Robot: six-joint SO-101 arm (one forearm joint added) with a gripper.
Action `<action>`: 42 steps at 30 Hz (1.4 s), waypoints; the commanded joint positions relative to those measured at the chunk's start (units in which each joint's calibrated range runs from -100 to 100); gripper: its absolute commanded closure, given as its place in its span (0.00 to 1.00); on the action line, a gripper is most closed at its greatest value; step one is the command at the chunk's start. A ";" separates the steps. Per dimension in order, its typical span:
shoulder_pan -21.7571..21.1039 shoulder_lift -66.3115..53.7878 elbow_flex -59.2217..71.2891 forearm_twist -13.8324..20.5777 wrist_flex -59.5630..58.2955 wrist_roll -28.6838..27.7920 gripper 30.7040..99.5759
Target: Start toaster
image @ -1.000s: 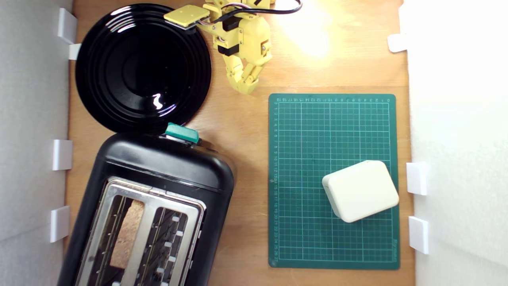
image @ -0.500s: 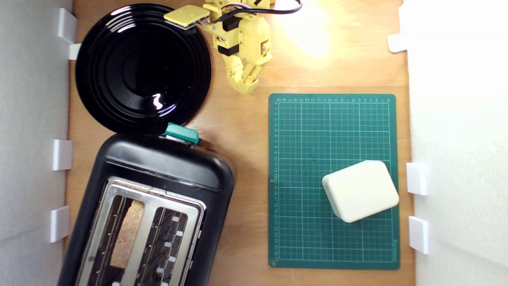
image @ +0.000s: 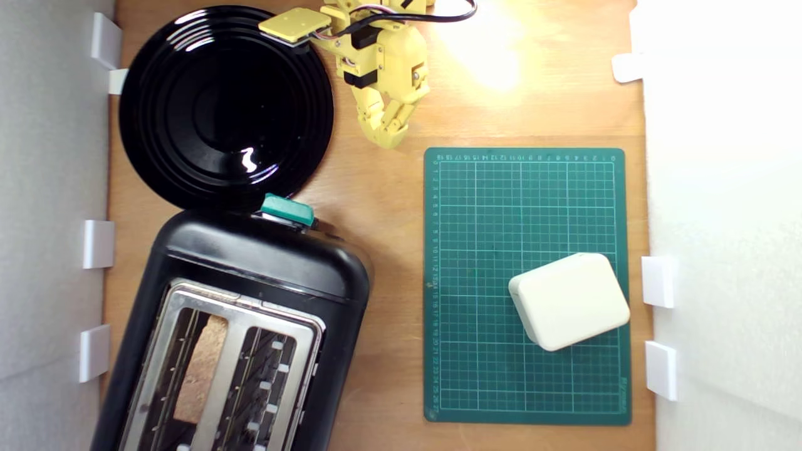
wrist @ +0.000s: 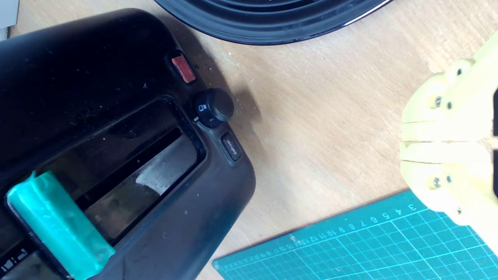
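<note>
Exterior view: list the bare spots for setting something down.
Free: wood between toaster and cutting mat; the mat's upper half above the white box; the lit wood beyond the mat. Empty: plate beside the toaster.

One toaster (image: 250, 326), one plate (image: 188, 125), one mat (image: 489, 207), one box (image: 569, 300).
</note>
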 commanded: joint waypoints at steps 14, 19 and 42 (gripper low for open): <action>-0.02 -0.42 0.28 0.93 0.75 -0.08 0.99; -0.02 -0.42 0.28 0.93 0.75 -0.08 0.99; -0.42 -0.50 0.28 0.27 0.75 -0.13 0.99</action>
